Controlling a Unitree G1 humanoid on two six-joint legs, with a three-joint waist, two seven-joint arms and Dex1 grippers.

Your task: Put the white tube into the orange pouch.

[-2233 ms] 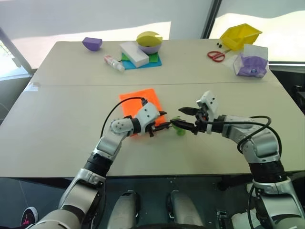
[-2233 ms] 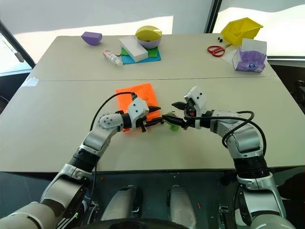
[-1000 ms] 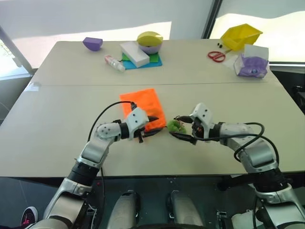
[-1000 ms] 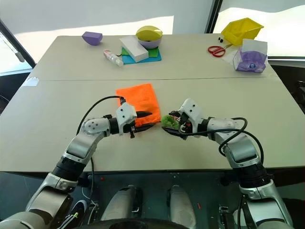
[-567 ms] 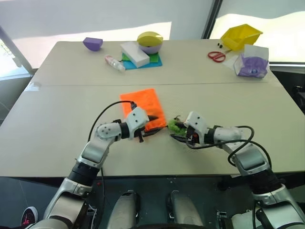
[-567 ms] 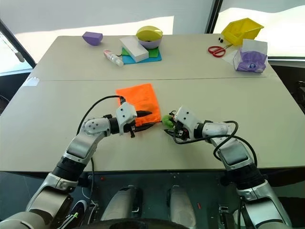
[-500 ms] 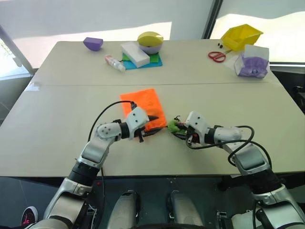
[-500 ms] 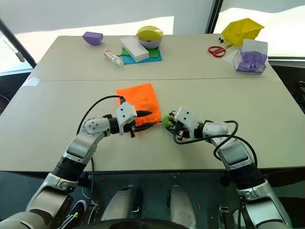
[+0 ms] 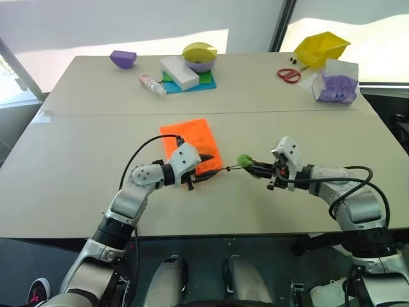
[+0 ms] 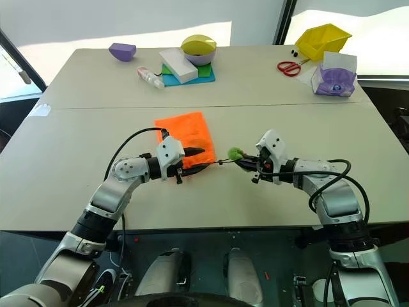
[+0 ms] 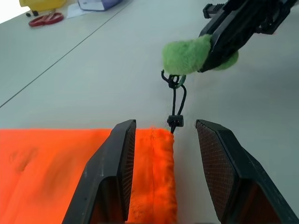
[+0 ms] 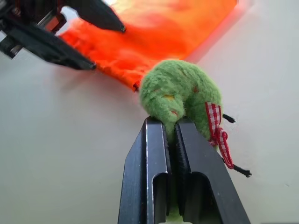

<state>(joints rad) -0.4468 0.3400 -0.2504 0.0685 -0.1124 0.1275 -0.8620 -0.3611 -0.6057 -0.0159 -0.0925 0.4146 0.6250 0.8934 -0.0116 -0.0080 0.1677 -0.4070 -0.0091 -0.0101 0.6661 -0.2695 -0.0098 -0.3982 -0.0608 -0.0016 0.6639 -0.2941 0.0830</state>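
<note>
Drawstring pulled tight on the orange pouch

The orange pouch [image 9: 192, 144] lies mid-bench. The left pincer [image 9: 199, 174], half open, straddles its gathered mouth, probably to anchor it. The right pincer [image 12: 172, 127] is clenched on the green charm [image 12: 180, 95], holding the cord [image 11: 175, 102] taut. I can see the white tube.

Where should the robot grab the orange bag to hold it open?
Probably the gathered hem at the mouth of the orange pouch, the end where the dark cord comes out. Come in from that open end, low along the table, since the pouch lies flat and the ruffled hem is its only raised edge.
</note>
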